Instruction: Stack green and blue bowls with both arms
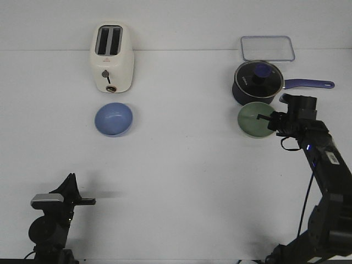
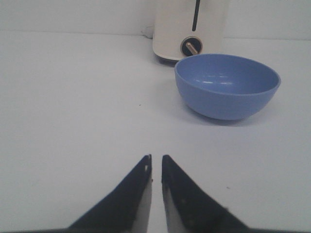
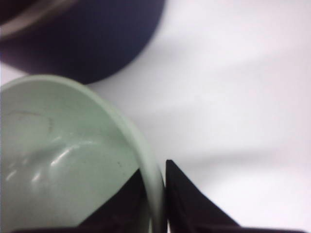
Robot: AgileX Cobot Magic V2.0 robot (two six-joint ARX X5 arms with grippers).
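Step in hand, by judgement: securing the green bowl [image 1: 253, 120]. The right claw [image 3: 156, 170] straddles the bowl's near rim, one finger inside and one outside, the gap no wider than the wall, so it appears clamped on the rim. The pan [image 1: 257, 82] stands just beyond the bowl, close to it.

The left claw [image 2: 156, 162] is nearly closed, only a thin slit between its tips, and grips nothing. The blue bowl [image 2: 227, 85] sits upright on the worktop [image 1: 181, 165] ahead of this claw, well apart, with the toaster [image 2: 190, 29] just behind it.

Next move calls for a clean vertical lift clear of the pan, then a carry toward the front centre of the worktop.

The right wrist view alone shows the rim between the fingers; the front view alone shows both bowls and the span between them.
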